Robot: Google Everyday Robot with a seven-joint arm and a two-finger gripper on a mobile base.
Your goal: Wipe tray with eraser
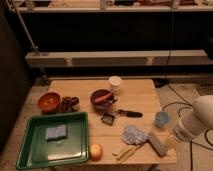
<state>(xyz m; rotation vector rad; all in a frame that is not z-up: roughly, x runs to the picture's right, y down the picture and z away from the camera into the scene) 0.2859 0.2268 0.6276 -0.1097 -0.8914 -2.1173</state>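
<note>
Roughly at the 5 o'clock corner of the surface (140,95) lies the eraser (156,143), flat and dark face up, its long axis running from 11 to 5 o'clock. The gripper (172,141) hangs just beside it at its 3 o'clock. Contact, and whether it is released or clenched, cannot be told. The cloth (134,135) adjoins at 9 o'clock. The tray (72,150), farther toward 9 o'clock, holds a sponge (56,132).
</note>
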